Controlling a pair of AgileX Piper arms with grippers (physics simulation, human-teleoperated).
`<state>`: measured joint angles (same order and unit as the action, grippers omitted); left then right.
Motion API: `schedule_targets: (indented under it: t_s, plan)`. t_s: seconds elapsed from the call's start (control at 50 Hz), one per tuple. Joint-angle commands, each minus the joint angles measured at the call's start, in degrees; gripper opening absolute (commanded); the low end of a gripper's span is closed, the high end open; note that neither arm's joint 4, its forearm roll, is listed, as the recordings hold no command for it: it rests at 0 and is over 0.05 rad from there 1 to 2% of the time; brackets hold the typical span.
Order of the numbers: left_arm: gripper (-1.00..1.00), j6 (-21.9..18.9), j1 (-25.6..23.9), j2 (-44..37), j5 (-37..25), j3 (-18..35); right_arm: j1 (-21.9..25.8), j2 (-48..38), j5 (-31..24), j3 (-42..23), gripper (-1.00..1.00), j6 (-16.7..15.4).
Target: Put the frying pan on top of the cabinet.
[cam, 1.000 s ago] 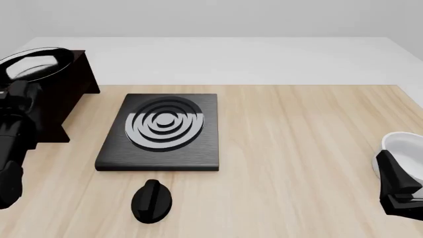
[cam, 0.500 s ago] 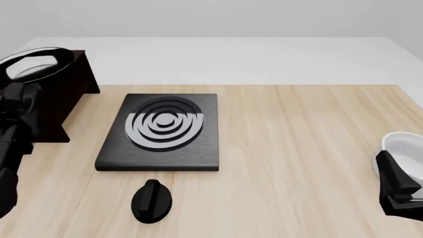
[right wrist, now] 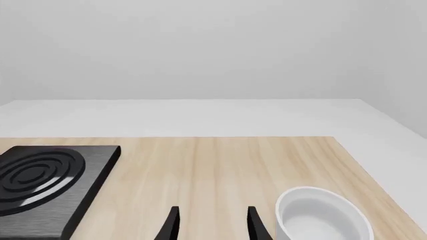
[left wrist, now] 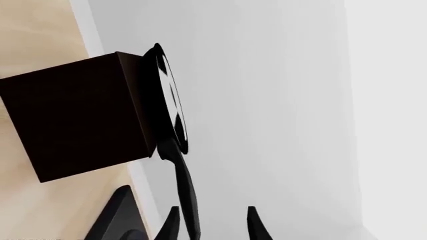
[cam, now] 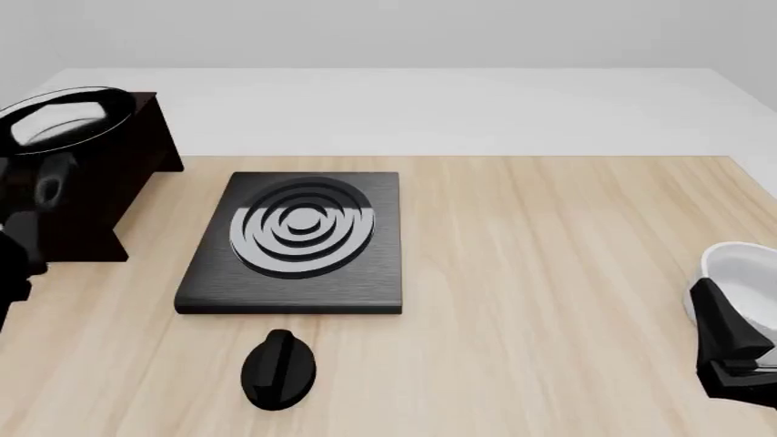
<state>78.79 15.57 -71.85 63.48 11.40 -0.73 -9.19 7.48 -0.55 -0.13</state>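
The frying pan (cam: 64, 116) rests on the flat top of the dark brown cabinet (cam: 116, 187) at the far left, its shiny inside facing up. In the left wrist view the pan (left wrist: 168, 97) sits against the cabinet (left wrist: 73, 117), and its long handle (left wrist: 183, 185) runs back between the fingers of my left gripper (left wrist: 210, 223). That gripper is open, and the handle lies close to one finger without being clamped. My right gripper (right wrist: 212, 223) hovers open over the table's near right part, with nothing between its fingers.
A flat black stove plate (cam: 297, 241) with grey rings lies mid-table, with a black knob dial (cam: 279, 369) in front of it. A white bowl (cam: 743, 269) stands at the right edge beside my right arm (cam: 729, 341); the bowl (right wrist: 320, 220) also shows beside the right fingers.
My left arm has shifted further toward the left edge, staying close by the cabinet. The pan has stayed on the cabinet top. The right arm has not moved.
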Motion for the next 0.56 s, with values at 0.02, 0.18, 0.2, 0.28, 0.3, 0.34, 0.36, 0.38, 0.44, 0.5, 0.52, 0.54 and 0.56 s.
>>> schedule_targets:
  t_s: [0.02, 0.18, 0.2, 0.28, 0.3, 0.34, 0.36, 0.38, 0.44, 0.5, 0.52, 0.54, 0.56]
  plan:
    - [1.0, -0.9, 2.4, 8.8, -5.0, -2.9, 0.0, 1.0, -1.0, -0.2, 1.0, 0.0]
    - [1.0, -1.4, 5.8, 16.2, -9.7, -4.4, 0.1, 2.3, -2.4, -0.4, 1.0, -0.1]
    - [1.0, -1.4, 5.8, 17.3, -10.4, -4.5, 0.1, 2.4, -2.5, -0.4, 1.0, -0.1]
    - [1.0, -1.9, 7.8, 22.1, -14.3, -4.6, 0.1, 2.5, -2.6, -0.3, 1.0, -0.1]
    - [1.0, -2.0, 8.5, 23.4, -15.3, -4.8, 0.1, 2.6, -2.6, -0.3, 1.0, -0.1]
    - [1.0, -2.1, 9.3, 26.2, -17.3, -4.8, 0.1, 2.8, -2.9, -0.4, 1.0, -0.1]
    - [1.0, -2.1, 9.7, 27.4, -18.4, -4.9, 0.1, 2.9, -2.9, -0.4, 1.0, -0.2]
    - [1.0, -2.2, 10.1, 28.9, -19.3, -4.9, 0.2, 2.9, -2.9, -0.4, 1.0, -0.2]
    - [1.0, -2.3, 10.9, 32.2, -22.4, -4.8, 0.2, 3.1, -3.3, -0.5, 1.0, -0.3]
    - [1.0, -2.2, 11.1, 35.5, -25.1, -4.7, 0.2, 3.7, -3.9, -0.8, 1.0, -0.4]
    - [1.0, -2.1, 11.0, 36.5, -26.0, -4.8, 0.2, 3.8, -4.1, -0.8, 1.0, -0.5]
    - [1.0, -2.2, 11.0, 37.5, -27.0, -4.7, 0.2, 3.9, -4.2, -0.8, 1.0, -0.5]
    - [1.0, -2.2, 11.2, 40.1, -29.5, -4.6, 0.2, 3.9, -4.3, -0.8, 1.0, -0.3]
